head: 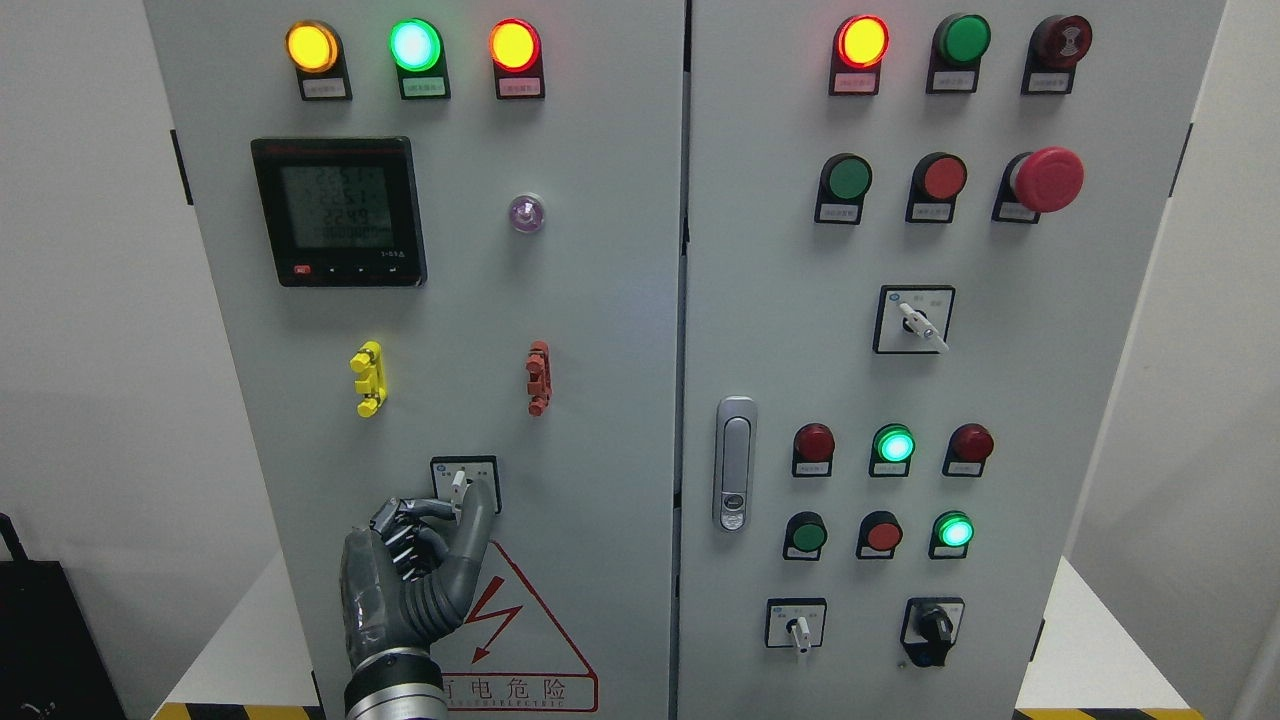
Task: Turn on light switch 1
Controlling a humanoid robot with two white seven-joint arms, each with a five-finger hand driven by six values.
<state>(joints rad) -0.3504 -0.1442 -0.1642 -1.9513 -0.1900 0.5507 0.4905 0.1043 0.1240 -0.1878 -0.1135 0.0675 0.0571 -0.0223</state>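
One white upright switch lever (458, 484), finger-pinched.

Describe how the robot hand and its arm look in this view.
One robot hand shows, the left: dark grey, with segmented, ribbed fingers and a glossy, wrapped-looking palm. Metal linkages show at the knuckles. The wrist ends in a shiny silver-grey cuff at the bottom edge. No cables or markings are visible.

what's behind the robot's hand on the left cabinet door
Behind the left hand sits a small rotary switch; its white lever shows between the fingers. Below is a red warning triangle, whose left part, like the switch plate's lower part, is covered.
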